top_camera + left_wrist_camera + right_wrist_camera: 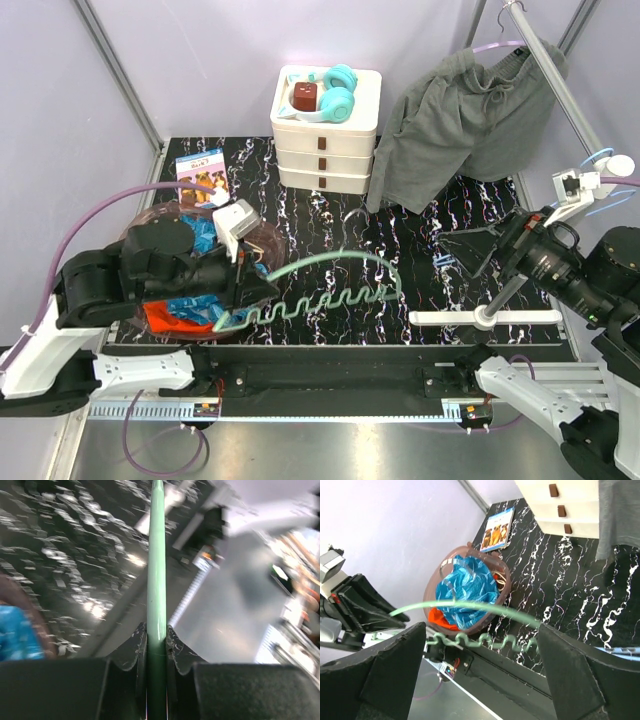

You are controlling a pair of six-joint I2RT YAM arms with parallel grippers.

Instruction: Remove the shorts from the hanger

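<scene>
An empty green hanger (330,290) with a wavy lower bar hangs over the black marble table. My left gripper (266,290) is shut on its rod (156,580) at the left end, the jaws pinching it from both sides (156,635). My right gripper (463,252) stands open just right of the hanger, with nothing between its fingers (480,680). Blue patterned shorts (465,590) and orange shorts (442,621) lie in the brown basket (268,238) at the left. Grey shorts (450,125) hang from the rail at the back right.
A white drawer unit (327,150) with teal headphones (338,92) on top stands at the back centre. A dog-picture booklet (203,172) lies at the back left. The metal rail (560,80) slants down the right side to its white base bar (500,317).
</scene>
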